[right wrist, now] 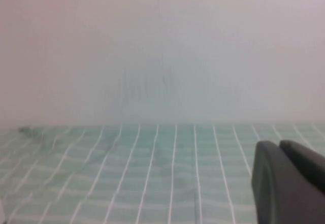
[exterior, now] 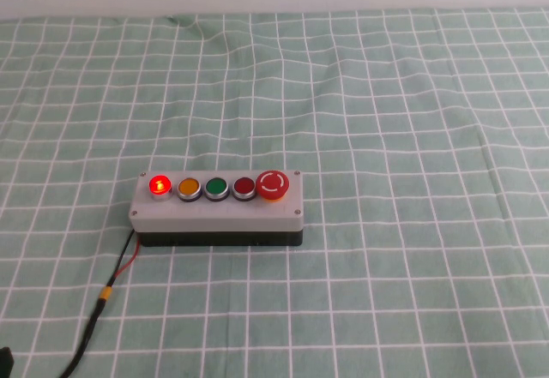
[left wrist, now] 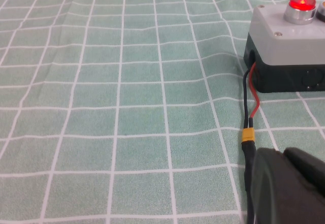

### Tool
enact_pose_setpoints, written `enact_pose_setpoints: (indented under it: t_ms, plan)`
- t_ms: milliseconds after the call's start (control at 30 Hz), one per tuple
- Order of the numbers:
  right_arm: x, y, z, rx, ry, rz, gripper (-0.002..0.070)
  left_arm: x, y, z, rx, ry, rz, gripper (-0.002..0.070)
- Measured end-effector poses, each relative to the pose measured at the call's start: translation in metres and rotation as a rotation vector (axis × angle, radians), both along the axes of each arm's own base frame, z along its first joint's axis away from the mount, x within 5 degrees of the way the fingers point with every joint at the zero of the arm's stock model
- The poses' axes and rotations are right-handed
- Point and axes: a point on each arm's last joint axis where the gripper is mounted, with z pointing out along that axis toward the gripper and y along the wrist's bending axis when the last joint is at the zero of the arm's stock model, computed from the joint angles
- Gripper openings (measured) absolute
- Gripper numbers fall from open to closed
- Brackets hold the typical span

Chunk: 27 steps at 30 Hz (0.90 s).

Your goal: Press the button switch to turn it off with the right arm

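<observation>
Button switch [exterior: 159,185] lit red at the 9 o'clock end of the grey box [exterior: 216,208]; no legible lettering. Left gripper [left wrist: 289,186] sits near the cable [left wrist: 248,127], right gripper [right wrist: 289,181] faces the wall; finger spread cannot be told for either.

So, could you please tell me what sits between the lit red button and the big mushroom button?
In the high view, between the button switch and mushroom button: orange, green, dark red buttons.

Matt grey plastic box [exterior: 216,209]; on it the glossy button switch [exterior: 159,185], metal-ringed. Beneath box: wrinkled cloth [exterior: 386,121], probably woven.
</observation>
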Motion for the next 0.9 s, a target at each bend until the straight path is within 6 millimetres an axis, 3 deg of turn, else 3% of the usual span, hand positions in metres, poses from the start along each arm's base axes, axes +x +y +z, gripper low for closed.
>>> enact_pose_setpoints:
  t_ms: [133,300,467,733,900]
  plan:
    - [-0.004,-0.002,0.018,0.027,-0.202,-0.014,-0.0016,0.0,0.0,0.0,0.0,0.0,0.0,-0.0004]
    - [-0.021,-0.006,0.047,0.097,-0.572,-0.032,-0.0016,0.0,0.0,0.0,0.0,0.0,0.0,-0.0004]
    - [-0.038,-0.009,0.088,0.213,-0.734,0.016,-0.0016,0.0,0.0,0.0,0.0,0.0,0.0,-0.0004]
    - [-0.069,-0.01,0.16,0.229,-0.624,0.057,-0.0016,0.0,0.0,0.0,0.0,0.0,0.0,-0.0004]
    - [-0.057,-0.006,0.18,0.189,-0.325,0.059,-0.0016,0.0,0.0,0.0,0.0,0.0,0.0,-0.0004]
